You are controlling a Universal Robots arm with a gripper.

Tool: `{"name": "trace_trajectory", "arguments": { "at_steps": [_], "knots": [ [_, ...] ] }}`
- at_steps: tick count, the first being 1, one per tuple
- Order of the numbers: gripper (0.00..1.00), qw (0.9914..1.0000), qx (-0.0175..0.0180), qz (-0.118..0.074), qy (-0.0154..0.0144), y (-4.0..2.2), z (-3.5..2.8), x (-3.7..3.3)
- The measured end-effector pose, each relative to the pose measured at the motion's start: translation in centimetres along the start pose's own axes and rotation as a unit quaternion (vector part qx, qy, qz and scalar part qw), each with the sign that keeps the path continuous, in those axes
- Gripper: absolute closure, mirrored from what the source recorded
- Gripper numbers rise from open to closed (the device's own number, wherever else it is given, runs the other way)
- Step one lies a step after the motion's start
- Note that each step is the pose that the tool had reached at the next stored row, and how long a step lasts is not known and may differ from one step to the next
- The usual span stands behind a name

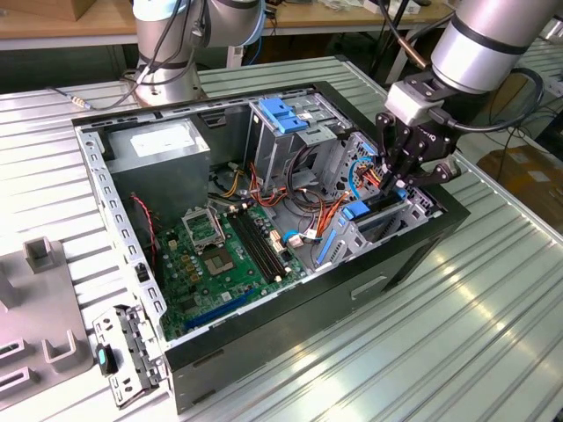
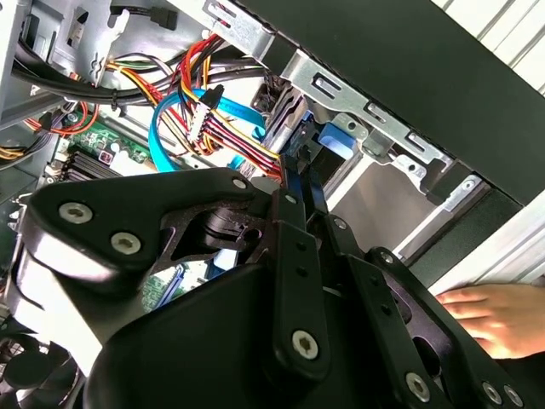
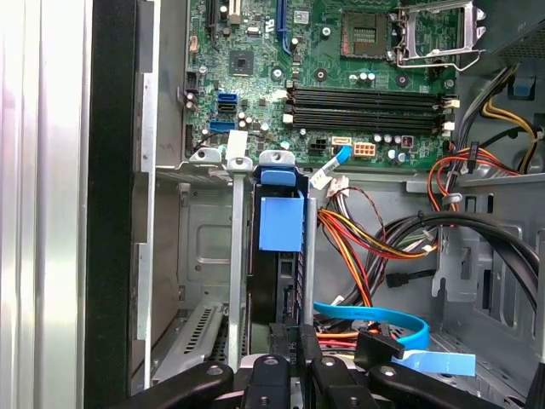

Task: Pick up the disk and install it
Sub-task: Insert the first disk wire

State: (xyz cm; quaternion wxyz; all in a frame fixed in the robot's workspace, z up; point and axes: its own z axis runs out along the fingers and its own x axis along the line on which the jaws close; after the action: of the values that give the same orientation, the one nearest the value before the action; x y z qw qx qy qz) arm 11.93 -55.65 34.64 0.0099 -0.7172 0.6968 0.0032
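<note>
Ribbed metal table (image 1: 493,334) carries an open computer case (image 1: 290,308), motherboard (image 1: 220,255) exposed. At the case's corner on the exterior view's right, the gripper (image 1: 393,180) reaches down into the drive bay (image 3: 200,247). Its fingers (image 3: 300,341) look clenched on the edge of the disk (image 3: 279,230), which stands on edge in the bay slot, long axis running straight away from the fingertips and deeper into the bay. Blue carrier plastic frames its dark, thin edge. A person's hand (image 2: 498,315) rests beside the case

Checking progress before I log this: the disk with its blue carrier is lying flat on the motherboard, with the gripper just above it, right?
Not quite. The disk stands on edge in the metal drive bay beside the motherboard, as the first wrist view shows. The gripper is indeed just above it.
</note>
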Motion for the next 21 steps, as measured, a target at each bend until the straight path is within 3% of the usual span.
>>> {"name": "trace_trajectory", "arguments": {
  "at_steps": [1, 13, 21],
  "knots": [
    [0.84, 1.0, 0.0, 0.001, 0.0002, 0.0, -0.25, 0.0],
    [0.84, 0.99998, 0.0001, 0.006, 0.0001, 0.0, -0.13, -0.01],
    [0.84, 0.99997, -0.0017, 0.007, 0.0002, -0.02, -0.05, -0.07]
  ]
}}
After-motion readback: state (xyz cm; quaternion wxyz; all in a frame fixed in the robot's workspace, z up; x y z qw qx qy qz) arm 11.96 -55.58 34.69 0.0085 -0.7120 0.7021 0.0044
